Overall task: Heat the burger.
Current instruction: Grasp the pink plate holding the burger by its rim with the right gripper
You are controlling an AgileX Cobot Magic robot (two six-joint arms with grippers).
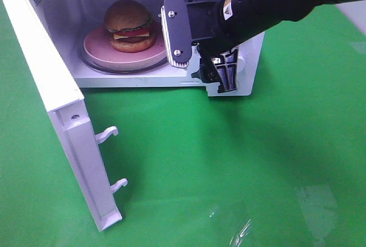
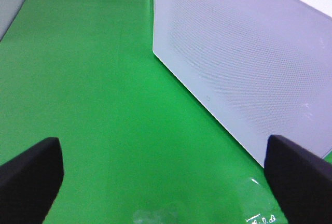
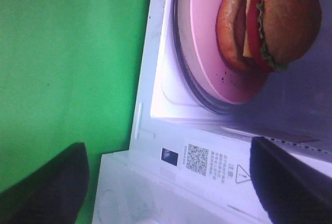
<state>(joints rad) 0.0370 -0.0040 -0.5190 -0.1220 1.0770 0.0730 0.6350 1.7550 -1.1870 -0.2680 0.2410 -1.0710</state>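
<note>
The burger (image 1: 128, 24) sits on a round pink plate (image 1: 123, 55) on the glass turntable inside the open white microwave (image 1: 253, 58). It also shows in the right wrist view (image 3: 275, 22), on the plate (image 3: 207, 27). My right gripper (image 1: 220, 75) hangs in front of the microwave's right side, by the control panel, just outside the cavity. It is open and empty in the right wrist view (image 3: 168, 151). My left gripper (image 2: 163, 151) is open and empty over green cloth, facing the outer face of the door (image 2: 244, 53). It is out of the high view.
The microwave door (image 1: 57, 98) stands swung out to the left, with two latch hooks (image 1: 108, 134) on its edge. Green cloth (image 1: 257, 161) covers the table. A shiny clear patch (image 1: 240, 230) lies near the front edge.
</note>
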